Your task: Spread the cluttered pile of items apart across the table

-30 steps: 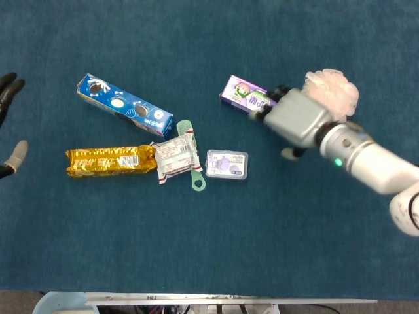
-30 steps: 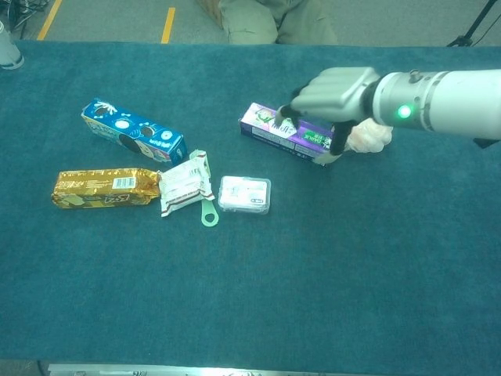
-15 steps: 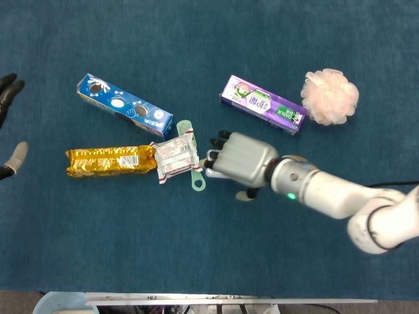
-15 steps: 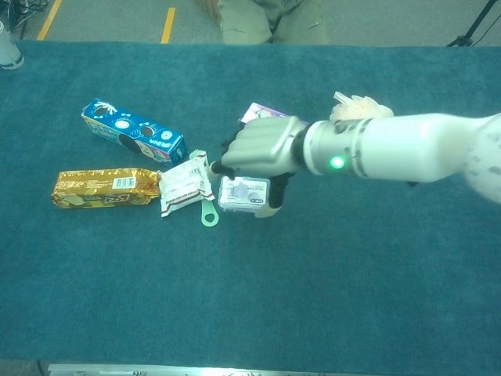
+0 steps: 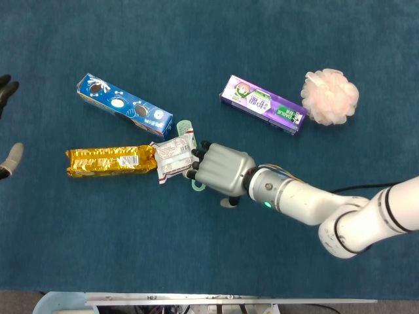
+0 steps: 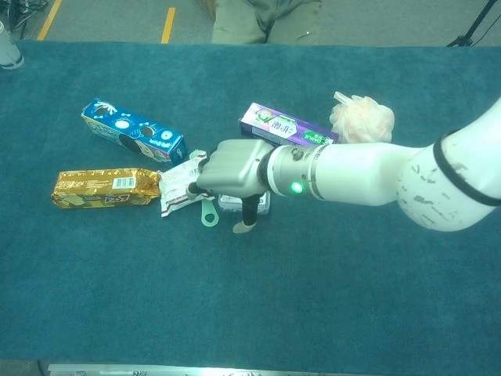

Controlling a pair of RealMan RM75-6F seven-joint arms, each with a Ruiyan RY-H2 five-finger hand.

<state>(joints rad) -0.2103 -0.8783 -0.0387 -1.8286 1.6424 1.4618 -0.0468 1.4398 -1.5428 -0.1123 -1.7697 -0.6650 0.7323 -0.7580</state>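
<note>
**Item pile at table centre-left**

Item pile: glossy blue cookie box [image 5: 124, 104], crinkled gold foil packet [image 5: 110, 161], white sachet [image 5: 174, 154]. Right hand [image 5: 219, 171], palm down, hides the clear case; its grasp cannot be determined. Left hand [image 5: 8, 131] is cropped; fingers apart.

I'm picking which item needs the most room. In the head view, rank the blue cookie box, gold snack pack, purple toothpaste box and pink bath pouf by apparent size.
1. blue cookie box and gold snack pack: about equal in length, too close to rank.
2. purple toothpaste box: slightly shorter.
3. pink bath pouf: shortest.
</note>
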